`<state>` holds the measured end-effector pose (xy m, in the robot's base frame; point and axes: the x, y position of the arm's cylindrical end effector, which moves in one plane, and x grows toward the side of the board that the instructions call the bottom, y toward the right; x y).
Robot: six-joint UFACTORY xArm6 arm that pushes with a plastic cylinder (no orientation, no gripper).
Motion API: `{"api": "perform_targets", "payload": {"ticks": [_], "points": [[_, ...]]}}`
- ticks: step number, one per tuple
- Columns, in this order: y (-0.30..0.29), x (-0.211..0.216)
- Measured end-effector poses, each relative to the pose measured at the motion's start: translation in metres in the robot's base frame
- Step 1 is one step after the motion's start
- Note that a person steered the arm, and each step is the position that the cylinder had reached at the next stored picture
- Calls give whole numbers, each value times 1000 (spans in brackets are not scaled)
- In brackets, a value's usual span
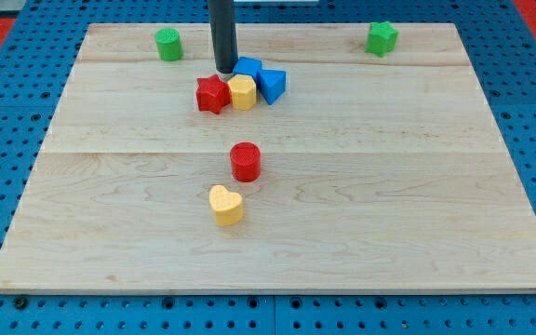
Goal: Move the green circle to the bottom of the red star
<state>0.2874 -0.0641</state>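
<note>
The green circle (167, 44) stands near the board's top left corner. The red star (212, 94) sits below and to the right of it, touching a yellow block (243, 92). My tip (224, 70) is just above the red star and the yellow block, beside a blue block (247, 68), and to the right of the green circle. The rod comes down from the view's top.
A second blue block (272, 84) touches the yellow one on its right. A green star (381, 37) is at the top right. A red cylinder (246, 161) and a yellow heart (226, 205) lie near the middle of the wooden board (435, 186).
</note>
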Motion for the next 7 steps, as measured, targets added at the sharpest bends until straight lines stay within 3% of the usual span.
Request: {"api": "perform_targets", "payload": {"ticks": [1,2,3,5,6,7], "points": [[-30,-26],[-23,-67],[-94,-74],[-110,-7],[-114,-24],[-114,15]]}}
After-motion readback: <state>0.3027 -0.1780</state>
